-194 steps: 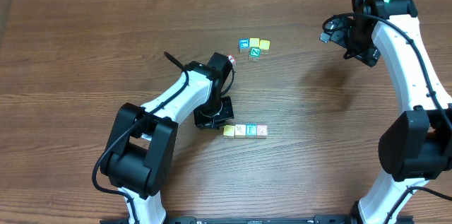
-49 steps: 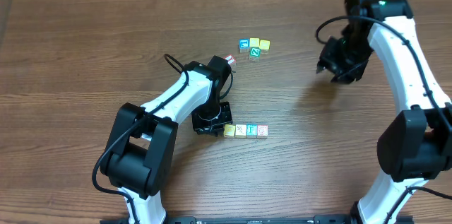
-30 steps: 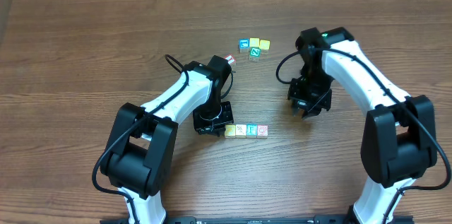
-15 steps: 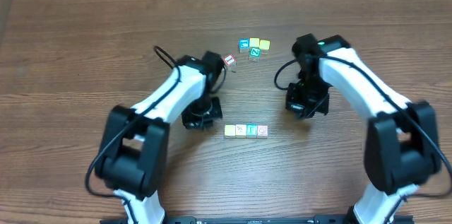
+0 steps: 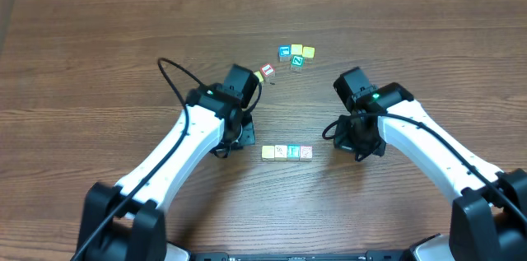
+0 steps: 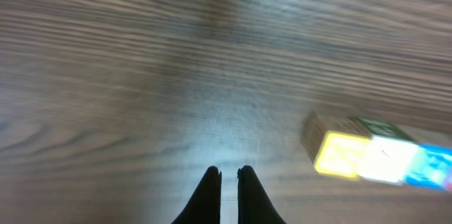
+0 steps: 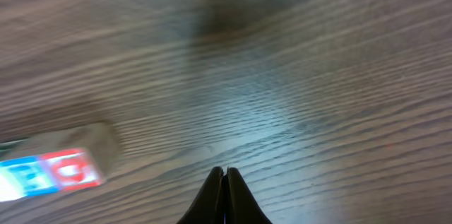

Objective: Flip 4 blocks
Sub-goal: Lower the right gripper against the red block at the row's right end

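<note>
Four tiny blocks (image 5: 286, 152) lie in a row on the wooden table: yellow, cream, blue-bordered, red-bordered from left to right. My left gripper (image 5: 244, 135) hovers just left of the yellow end, shut and empty. In the left wrist view its tips (image 6: 226, 174) stand nearly together, with the yellow block (image 6: 340, 155) ahead to the right. My right gripper (image 5: 360, 142) sits right of the red end, apart from it. In the right wrist view that gripper (image 7: 224, 172) is shut on nothing, and the red-bordered block (image 7: 70, 169) lies to its left.
A cluster of cubes (image 5: 296, 51) lies at the back, among them one with a green Z (image 5: 297, 61). A single red-bordered cube (image 5: 266, 72) lies near the left arm's wrist. A cardboard edge runs along the far side of the table.
My left gripper has backed off left from the row's yellow end. My right arm has swung down and nearer, toward the row's right end, and its jaws have closed.
</note>
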{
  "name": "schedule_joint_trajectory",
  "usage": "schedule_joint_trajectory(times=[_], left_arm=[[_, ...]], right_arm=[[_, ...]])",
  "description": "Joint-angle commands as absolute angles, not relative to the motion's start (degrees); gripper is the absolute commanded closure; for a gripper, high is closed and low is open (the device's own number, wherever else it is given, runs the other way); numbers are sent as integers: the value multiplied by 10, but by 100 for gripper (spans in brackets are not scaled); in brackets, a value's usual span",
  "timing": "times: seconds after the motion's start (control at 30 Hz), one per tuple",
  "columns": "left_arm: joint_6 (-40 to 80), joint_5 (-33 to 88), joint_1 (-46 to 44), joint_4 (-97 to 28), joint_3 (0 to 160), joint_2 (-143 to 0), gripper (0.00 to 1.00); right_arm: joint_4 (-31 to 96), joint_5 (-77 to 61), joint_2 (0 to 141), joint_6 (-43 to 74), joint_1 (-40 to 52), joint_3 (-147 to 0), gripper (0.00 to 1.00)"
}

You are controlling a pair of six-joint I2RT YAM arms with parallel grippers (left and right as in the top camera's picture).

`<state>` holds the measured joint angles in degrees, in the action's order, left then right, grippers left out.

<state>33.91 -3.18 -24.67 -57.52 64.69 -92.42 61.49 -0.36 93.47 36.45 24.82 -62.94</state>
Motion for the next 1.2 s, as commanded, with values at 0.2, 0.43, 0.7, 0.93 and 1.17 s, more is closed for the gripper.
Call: schedule_joint_trajectory(times=[0.2, 0.43, 0.7, 0.93, 1.17], left_arm=[[315, 72, -241, -509, 627, -1007, 96], [317, 98, -237, -495, 627, -1037, 96], [324, 102, -237, -472, 627, -1037, 96], [330, 99, -237, -474, 627, -1038, 96], [330, 99, -237, -481, 627, -1038, 96]], right_arm=[[504, -118, 929, 367, 247, -595, 96], [428, -150, 929, 408, 247, -541, 96], [360, -151, 934, 454, 249, -492, 96], [318, -156, 936, 480, 249, -471, 96], [309, -155, 936, 480, 273, -471, 96]])
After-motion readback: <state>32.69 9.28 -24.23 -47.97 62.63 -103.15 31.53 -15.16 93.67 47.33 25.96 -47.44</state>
